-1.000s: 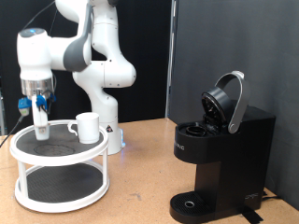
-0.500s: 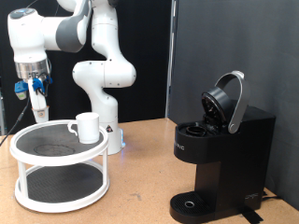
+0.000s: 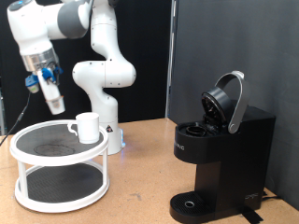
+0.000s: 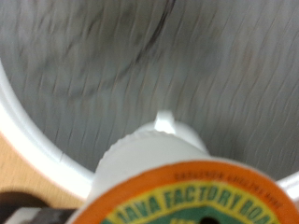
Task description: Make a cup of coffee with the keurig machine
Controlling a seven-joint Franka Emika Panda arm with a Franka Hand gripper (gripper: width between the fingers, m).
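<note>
I see a white cup (image 3: 88, 126) on a white two-tier stand (image 3: 60, 164) whose shelves are dark grey mesh. The keurig machine (image 3: 220, 154) is matte black with a silver-rimmed lid. My gripper (image 3: 52, 98) carries a white pod (image 4: 177, 182); its top shows an orange rim and a yellow band with green lettering. The tabletop (image 3: 140, 187) is tan, the backdrop black.

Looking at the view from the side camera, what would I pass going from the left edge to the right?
The tool raised at upper left, gripping a small pod → the round white two-tier rack → the cup on its top shelf → the white robot base → the keurig machine, lid open.
</note>
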